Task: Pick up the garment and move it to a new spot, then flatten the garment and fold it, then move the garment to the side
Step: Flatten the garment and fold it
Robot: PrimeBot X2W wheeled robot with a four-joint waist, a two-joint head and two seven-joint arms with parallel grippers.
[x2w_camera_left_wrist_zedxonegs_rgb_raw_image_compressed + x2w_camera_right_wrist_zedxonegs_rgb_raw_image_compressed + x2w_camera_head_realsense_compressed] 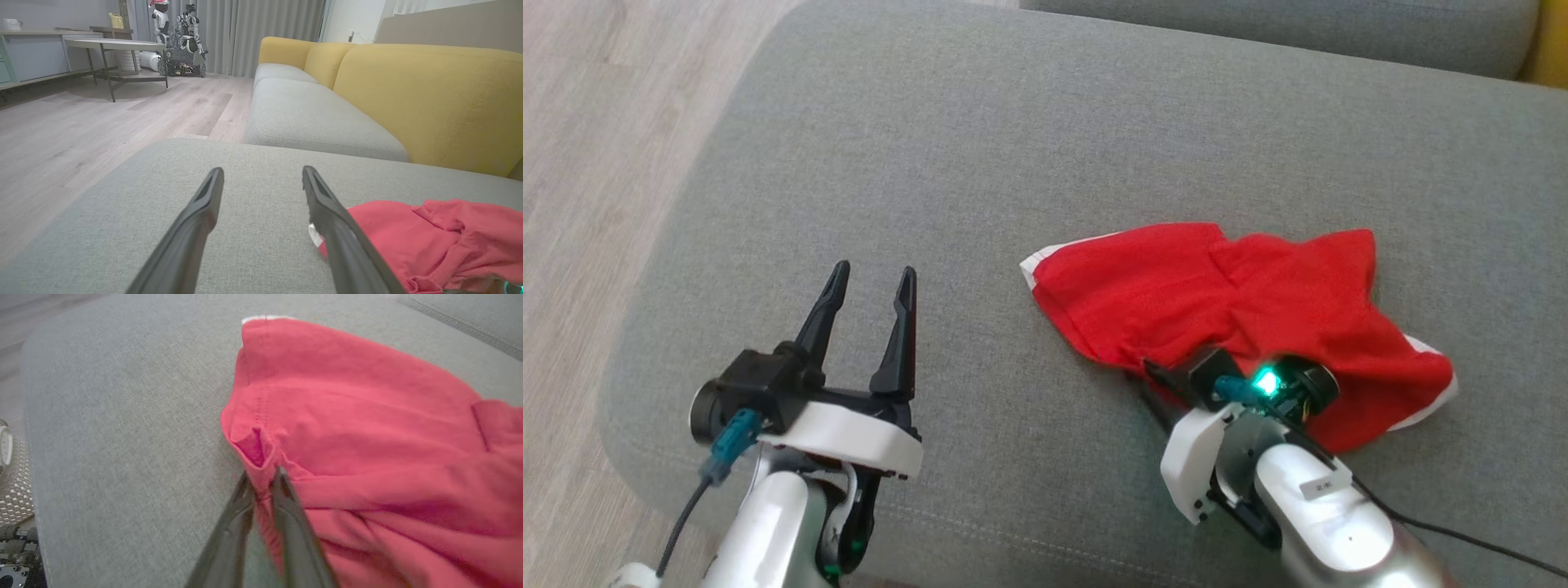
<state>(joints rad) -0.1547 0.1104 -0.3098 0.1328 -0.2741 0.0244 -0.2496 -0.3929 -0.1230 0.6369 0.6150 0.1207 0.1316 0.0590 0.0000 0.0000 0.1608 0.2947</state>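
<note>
The garment [1225, 310] is red cloth with white trim, lying crumpled on the right half of a grey sofa cushion [1013, 147]. My right gripper [263, 475] is shut on a fold at the garment's [359, 416] near edge, with cloth pinched between the two fingers. From the head view the right gripper [1164, 384] sits at the garment's front-left edge, its fingers mostly hidden under the wrist. My left gripper [874, 273] hovers open over bare cushion to the garment's left. In the left wrist view, the left gripper [263, 171] holds nothing and the garment [429, 241] lies to its right.
Wooden floor [588, 163] runs along the cushion's left edge. A second grey cushion [1258, 24] lies beyond, with a yellow backrest [429, 102]. A table [114, 45] and another robot [184, 36] stand far across the room. A black cable [1462, 535] trails from my right arm.
</note>
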